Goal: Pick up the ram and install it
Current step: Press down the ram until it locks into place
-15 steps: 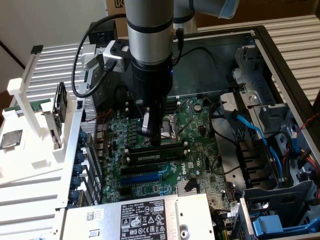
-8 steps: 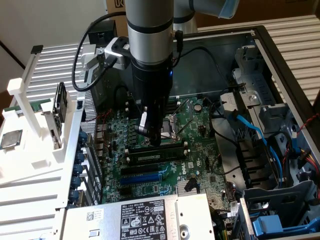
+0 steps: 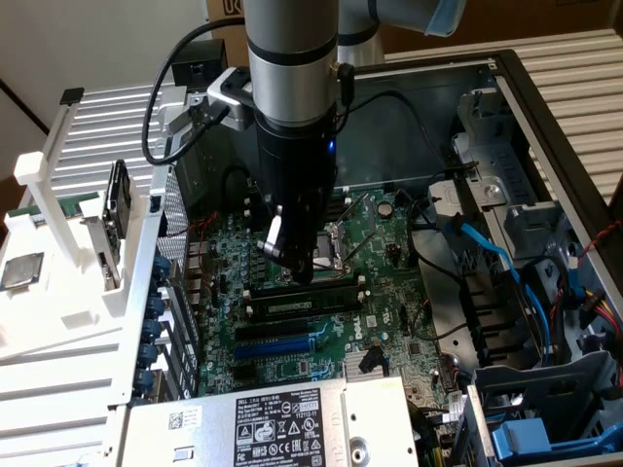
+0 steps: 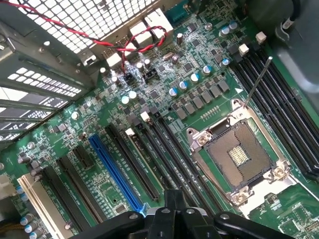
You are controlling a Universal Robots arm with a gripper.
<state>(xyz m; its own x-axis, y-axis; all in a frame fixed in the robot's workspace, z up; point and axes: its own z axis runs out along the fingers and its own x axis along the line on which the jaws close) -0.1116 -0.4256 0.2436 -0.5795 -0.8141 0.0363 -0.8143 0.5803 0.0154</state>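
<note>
Over the green motherboard (image 3: 380, 292), inside the computer case (image 3: 545, 126), hangs the gripper (image 3: 295, 270), its fingers clenched together and grasping nothing. Just at its five o'clock lies the ram (image 3: 307, 296) (seated flat among the black slots), fingertips just above it.

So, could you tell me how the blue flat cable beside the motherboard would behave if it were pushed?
The blue cable would probably flex and spring back, since it hangs in a loose curve. It also looks light, being thin and flat.
</note>
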